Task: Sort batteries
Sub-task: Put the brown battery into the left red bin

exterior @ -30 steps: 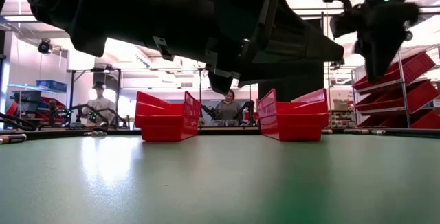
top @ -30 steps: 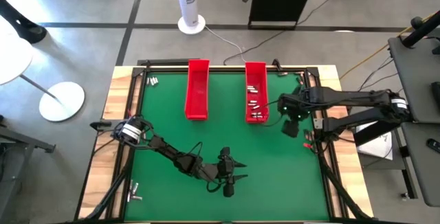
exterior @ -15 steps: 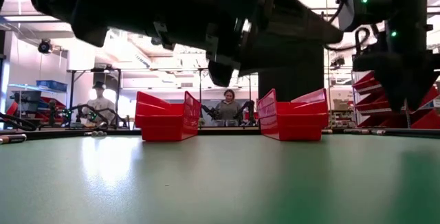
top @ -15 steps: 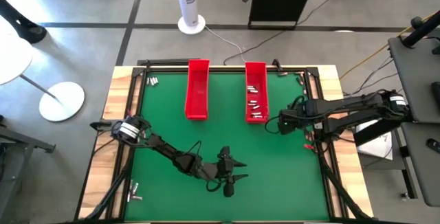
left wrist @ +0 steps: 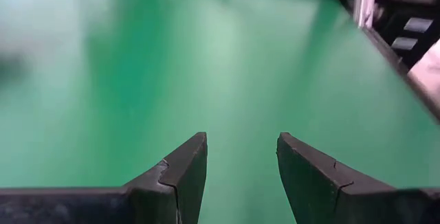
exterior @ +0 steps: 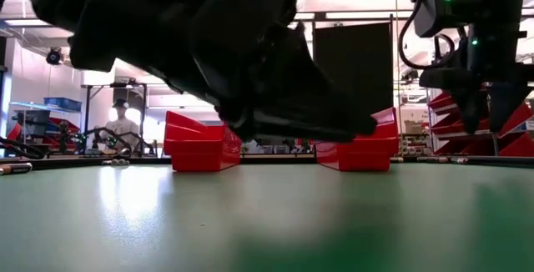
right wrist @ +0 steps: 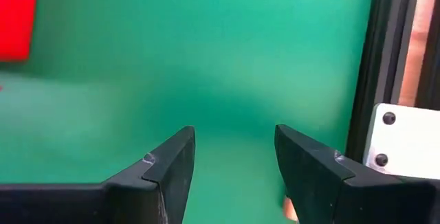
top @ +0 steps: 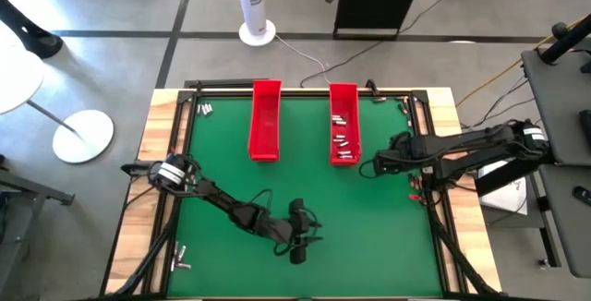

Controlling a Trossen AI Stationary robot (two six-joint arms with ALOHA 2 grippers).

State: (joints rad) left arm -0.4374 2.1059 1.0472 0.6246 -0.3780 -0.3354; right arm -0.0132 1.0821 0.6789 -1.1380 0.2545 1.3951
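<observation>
Fingers (left wrist: 185, 176) of both grippers, dark and wedge-shaped, stand parted and empty over smooth green matting (top: 388, 236).

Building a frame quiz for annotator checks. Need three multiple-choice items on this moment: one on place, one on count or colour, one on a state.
1. Where is the left gripper?
A. Over the green mat's near middle
B. Inside a tray
C. Off the table

2. How many red trays stand on the mat?
A. One
B. Two
C. Four

3. What do the right gripper's fingers hold?
A. A battery
B. A tray rim
C. Nothing

Answers:
1 A: the high view shows it low over bare mat, far from the trays.
2 B: the left tray and the right tray stand side by side at the far edge; batteries lie in the right one.
3 C: the right wrist view shows green mat between the parted fingers and a battery end by the right one, not gripped.
</observation>
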